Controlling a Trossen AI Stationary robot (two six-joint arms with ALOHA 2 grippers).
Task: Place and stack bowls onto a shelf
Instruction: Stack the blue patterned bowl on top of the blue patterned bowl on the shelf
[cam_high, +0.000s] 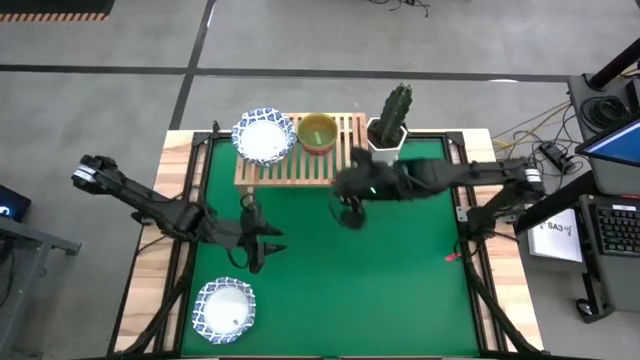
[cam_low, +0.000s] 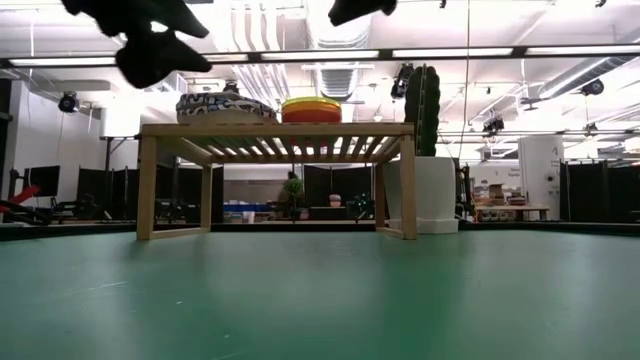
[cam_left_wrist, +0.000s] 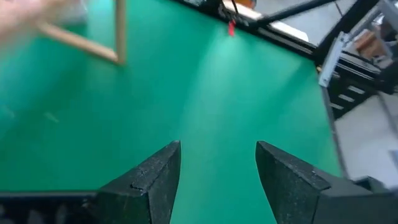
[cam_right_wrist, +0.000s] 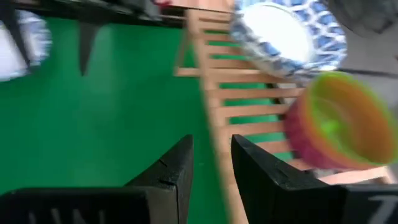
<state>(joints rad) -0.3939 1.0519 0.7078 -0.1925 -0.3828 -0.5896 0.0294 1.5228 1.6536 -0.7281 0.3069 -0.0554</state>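
Observation:
The light-wood shelf (cam_high: 300, 165) stands at the table's far side. On its slats sit a white bowl with a blue patterned rim (cam_high: 264, 136) and, beside it, a nested stack of small coloured bowls (cam_high: 318, 132) with green innermost. The low view shows the same patterned bowl (cam_low: 226, 107) and the stack (cam_low: 311, 108) on the shelf top. A second patterned bowl (cam_high: 224, 310) rests on the table near its near-left corner. My left gripper (cam_high: 262, 245) hovers open over the left half of the table. My right gripper (cam_high: 350, 212) hovers open just in front of the shelf. Both are empty.
A white pot with a green cactus (cam_high: 390, 125) stands at the shelf's right end, close to my right arm. The green mat (cam_high: 400, 290) shows bare between the grippers and the near edge. A small red object (cam_high: 452, 257) lies near the right edge.

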